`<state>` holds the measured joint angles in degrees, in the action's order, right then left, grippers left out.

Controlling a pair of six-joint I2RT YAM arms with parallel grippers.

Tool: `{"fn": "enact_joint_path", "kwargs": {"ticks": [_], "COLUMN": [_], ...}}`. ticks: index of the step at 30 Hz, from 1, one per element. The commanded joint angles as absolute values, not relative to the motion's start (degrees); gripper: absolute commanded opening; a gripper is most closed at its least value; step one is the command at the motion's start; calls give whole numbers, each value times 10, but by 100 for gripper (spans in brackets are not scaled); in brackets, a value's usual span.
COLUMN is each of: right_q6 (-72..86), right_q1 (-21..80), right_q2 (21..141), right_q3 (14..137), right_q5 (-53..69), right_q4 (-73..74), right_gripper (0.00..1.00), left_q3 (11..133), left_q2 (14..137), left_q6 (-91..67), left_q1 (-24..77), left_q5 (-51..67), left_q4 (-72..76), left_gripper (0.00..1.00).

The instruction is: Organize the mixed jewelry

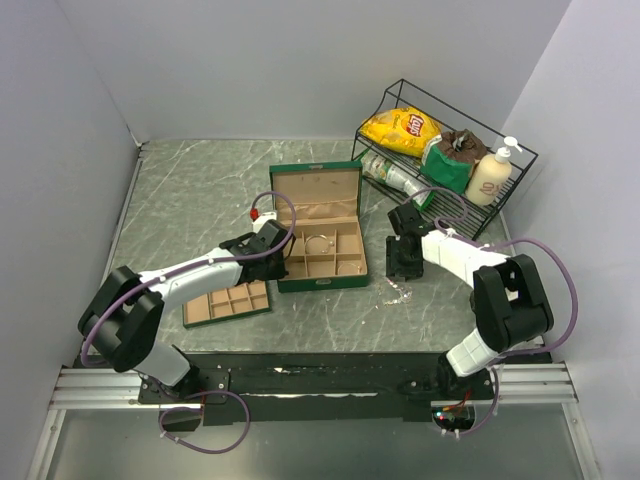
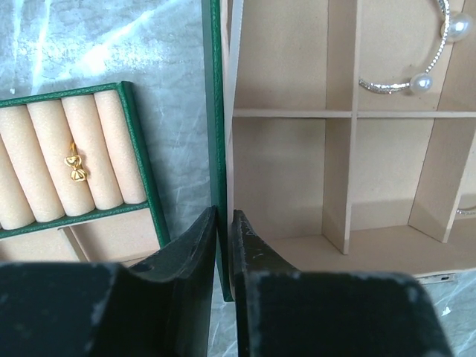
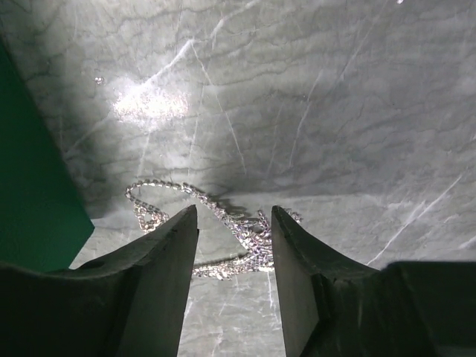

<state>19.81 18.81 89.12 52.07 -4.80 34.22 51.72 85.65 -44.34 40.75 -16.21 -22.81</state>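
- My right claw (image 3: 234, 212) is about half open and hangs low over the chain (image 3: 242, 227). The chain lies in a loose heap on the counter (image 3: 335, 89), near the right side of the box (image 1: 322, 284). Nothing is between the fingers yet.
- My left claw (image 2: 224, 214) is almost pressed together, and the left wall of the box runs between its tips. I judge that it pinches this wall to keep the box in place.
- The bangle (image 2: 387, 88), with two pearls, already lies in one compartment of the box. A small gold piece (image 2: 75, 166) sits between the rolls of the tray (image 2: 140, 149), which is left of the box.
- First risk: the chain is thin and lies flat on the stone. If I close too high, the fingers meet above it and I lift nothing. If I go too low, the tips scrape the counter.
- Second risk: the heap is wider than my opening, with a loop out to one side. I may catch only one strand. The rest can then hang, swing and snag on the box wall when I carry it over.
- Third risk: if the left claw loosens or pulls, the box may slide or turn. Then the compartment I aim for is not where I expect it.
- Fourth risk: if I drop the chain in with the bangle, the two can tangle.
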Motion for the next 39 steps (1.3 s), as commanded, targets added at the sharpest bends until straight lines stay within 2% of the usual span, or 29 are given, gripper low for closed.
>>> {"fn": "enact_joint_path", "kwargs": {"ticks": [1,8,22,33,36,37,39], "right_q6": [186,173,169,153,149,149,149], "right_q1": [186,186,186,187,186,186,186], "right_q2": [901,904,940,956,958,959,960], "right_q3": [528,498,516,535,539,539,539], "right_q5": [-40,-17,-25,-18,-18,-18,-18], "right_q4": [354,343,359,366,365,366,366], "right_gripper": [51,51,49,34,24,15,13], "left_q3": [508,506,507,523,524,523,524], "left_q2": [822,820,793,734,723,721,716], "left_q6": [-433,-433,-425,-413,-410,-409,-406], "left_q1": [410,411,413,413,413,413,413], "left_q5": [-142,-137,-132,-149,-151,-154,-156], "left_q4": [-193,-189,-191,-207,-212,-212,-214], "left_gripper": [20,23,32,37,38,38,39]}}
